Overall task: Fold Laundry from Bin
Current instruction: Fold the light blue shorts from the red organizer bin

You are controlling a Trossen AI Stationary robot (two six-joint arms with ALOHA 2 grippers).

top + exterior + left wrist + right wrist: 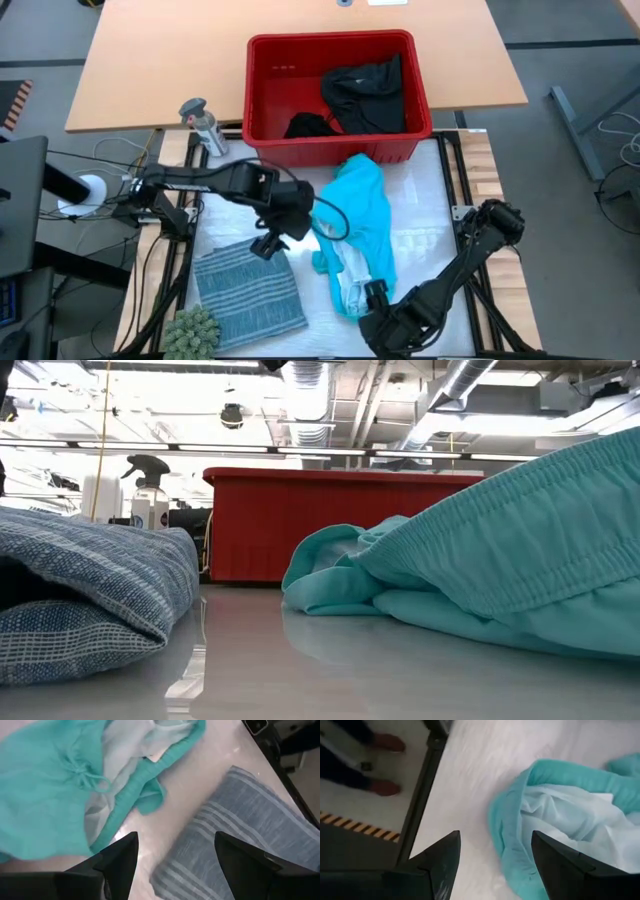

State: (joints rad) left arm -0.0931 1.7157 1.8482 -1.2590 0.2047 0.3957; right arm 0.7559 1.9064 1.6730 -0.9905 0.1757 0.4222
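Both grippers hang with fingers spread and empty over the white table [420, 200], the left gripper [268, 243] between the folded blue-grey striped cloth [245, 290] and the turquoise shorts [362, 225], the right gripper [372, 300] at the shorts' near end, while black garments [365, 92] sit in the red bin [330, 145].

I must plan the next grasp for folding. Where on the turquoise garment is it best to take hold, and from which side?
Probably the elastic waistband of the turquoise garment, at the near end where it lies open showing pale lining. That ribbed hem is thick and raised, easy to pinch. The right tool, open, is beside this end, so come from the near table edge. The left tool, open, hovers between it and the striped cloth.
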